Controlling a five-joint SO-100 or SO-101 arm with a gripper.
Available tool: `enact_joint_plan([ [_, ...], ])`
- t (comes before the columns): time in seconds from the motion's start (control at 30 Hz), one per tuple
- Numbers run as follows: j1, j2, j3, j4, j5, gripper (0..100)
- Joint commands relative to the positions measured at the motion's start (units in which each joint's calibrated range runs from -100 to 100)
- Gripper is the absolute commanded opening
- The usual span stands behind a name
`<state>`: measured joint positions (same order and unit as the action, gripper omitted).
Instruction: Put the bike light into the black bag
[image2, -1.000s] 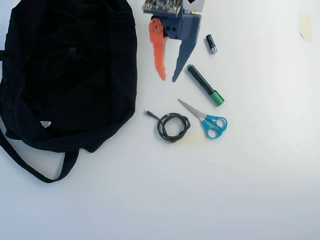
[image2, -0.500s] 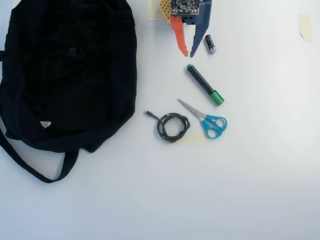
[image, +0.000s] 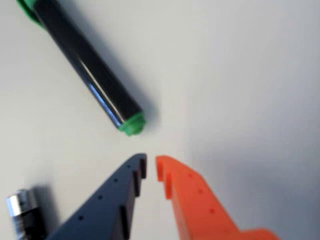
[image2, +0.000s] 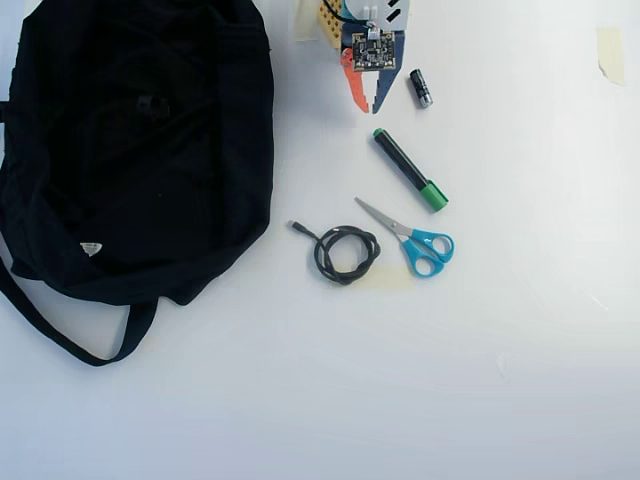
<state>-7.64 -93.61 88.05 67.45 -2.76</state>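
Observation:
The black bag (image2: 130, 150) fills the left of the overhead view, its strap looping toward the front edge and a small white label near its lower left. A small dark lump (image2: 148, 103) shows faintly on the bag's fabric; I cannot tell whether it is the bike light. My gripper (image2: 369, 109) is at the top centre, right of the bag, shut and holding nothing. In the wrist view its dark blue and orange fingertips (image: 150, 167) nearly touch above bare table.
A black marker with green cap (image2: 410, 170) (image: 95, 75) lies just past the fingertips. A small black cylinder with silvery tip (image2: 421, 88) (image: 22, 215) sits beside the gripper. Blue-handled scissors (image2: 415, 240) and a coiled black cable (image2: 345, 252) lie mid-table.
The gripper has pulled back toward the top edge and closed from slightly open to shut. Nothing on the table moved.

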Motion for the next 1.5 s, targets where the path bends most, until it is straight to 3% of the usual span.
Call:
enact_joint_plan([
  [0.0, -0.2, -6.1, 6.5, 3.0, -0.2, 2],
  [1.47, -0.2, -5.9, 11.2, 5.0, 0.3, 2],
])
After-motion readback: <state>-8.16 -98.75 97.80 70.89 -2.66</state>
